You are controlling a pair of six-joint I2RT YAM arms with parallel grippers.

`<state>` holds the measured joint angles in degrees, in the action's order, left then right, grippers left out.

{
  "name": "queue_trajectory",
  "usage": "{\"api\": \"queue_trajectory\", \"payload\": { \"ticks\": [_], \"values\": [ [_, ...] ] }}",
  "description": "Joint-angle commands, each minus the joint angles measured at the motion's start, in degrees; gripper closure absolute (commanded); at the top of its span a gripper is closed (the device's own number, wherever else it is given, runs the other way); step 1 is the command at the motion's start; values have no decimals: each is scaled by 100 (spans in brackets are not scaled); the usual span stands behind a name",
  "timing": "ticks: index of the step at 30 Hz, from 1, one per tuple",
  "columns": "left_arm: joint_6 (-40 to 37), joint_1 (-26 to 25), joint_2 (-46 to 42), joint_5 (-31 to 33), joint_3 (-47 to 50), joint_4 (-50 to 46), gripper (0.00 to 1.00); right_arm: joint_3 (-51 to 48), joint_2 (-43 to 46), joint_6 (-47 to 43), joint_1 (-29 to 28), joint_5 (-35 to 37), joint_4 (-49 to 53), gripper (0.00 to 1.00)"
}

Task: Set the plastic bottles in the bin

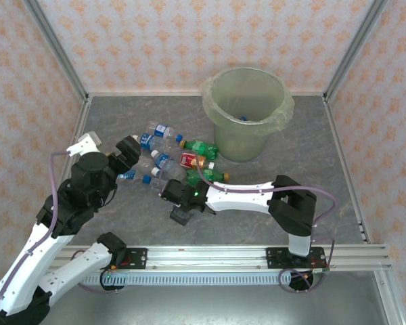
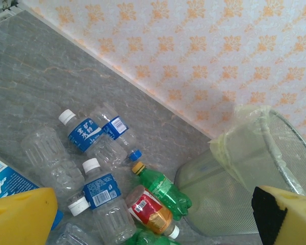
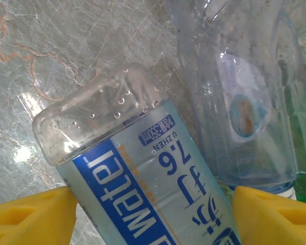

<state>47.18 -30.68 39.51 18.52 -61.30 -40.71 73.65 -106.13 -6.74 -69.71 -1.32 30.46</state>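
From above, the bin (image 1: 247, 115) stands at the back of the grey table (image 1: 325, 176). The plastic bottles (image 1: 169, 159) lie in a heap just in front of it, a little to the left. The left claw (image 1: 128, 152) is at the left edge of the heap. The right claw (image 1: 170, 194) reaches across to the near edge of the heap, low down.

From the left wrist, the left claw (image 2: 153, 212) is spread wide with nothing in it. Bottles lie under it, and one has a red label (image 2: 148, 209). The bin (image 2: 234, 178) is off to the right.

From the right wrist, the right claw (image 3: 153, 204) has a water bottle (image 3: 143, 194) with a blue label between its yellow fingers (image 3: 30, 219). Both fingers are closing on its sides, but the claw is not clenched on it yet. A clear bottle (image 3: 245, 92) lies just beside it.

I think the step is picking up this one bottle. Next the claw needs to finish closing and lift it straight up without dragging its neighbour. Then it must carry it over the bin's rim and let go.
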Motion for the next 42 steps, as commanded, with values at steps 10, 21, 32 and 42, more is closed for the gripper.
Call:
{"api": "queue_trajectory", "payload": {
  "ticks": [10, 21, 32, 42],
  "values": [
    [-9, 44, -64, 124, 108, -166, 1, 233, -565, -38, -117, 188, 12, 28],
    [-7, 44, -57, 66, 116, -165, 1, 294, -699, 72, -130, 307, -9, 48],
    [-182, 44, 115, 101, 51, 63, 1, 129, 216, 372, -125, 775, -216, 52],
    [-653, 42, 637, 102, -347, 480, 1, -43, 1374, 845, -122, 1765, -230, 55]
  ]
}}
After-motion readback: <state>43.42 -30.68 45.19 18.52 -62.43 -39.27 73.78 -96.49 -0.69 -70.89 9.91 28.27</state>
